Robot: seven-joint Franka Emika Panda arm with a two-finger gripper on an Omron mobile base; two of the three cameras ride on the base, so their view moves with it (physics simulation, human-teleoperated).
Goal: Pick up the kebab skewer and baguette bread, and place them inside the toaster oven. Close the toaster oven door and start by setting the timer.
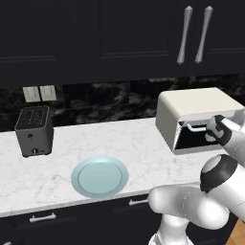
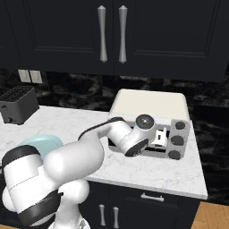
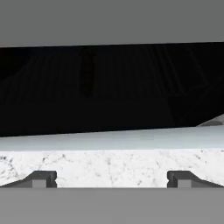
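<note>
Gripper: your two finger tips stand wide apart at the bottom of the hand view, with nothing between them.
Under the hand: white marble counter, seen between the tips.
Ahead of the hand: a pale horizontal band crosses the hand view, most likely the lower edge of the toaster oven door; you cannot tell for sure at this range.
Oven interior: dark, with faint wire rack lines; a thin dark vertical shape hangs at upper left, perhaps the kebab skewer, too dim to confirm.
Toaster oven: cream-white box at the right end of the counter, against the black backsplash; your wrist sits at its front opening.
Knobs: three grey, stacked on the oven's right face.
Plate: pale blue, near the counter's front edge, well left of the oven.
Slot toaster: dark, far left.
Upper cabinets: black, with two long silver handles.
</note>
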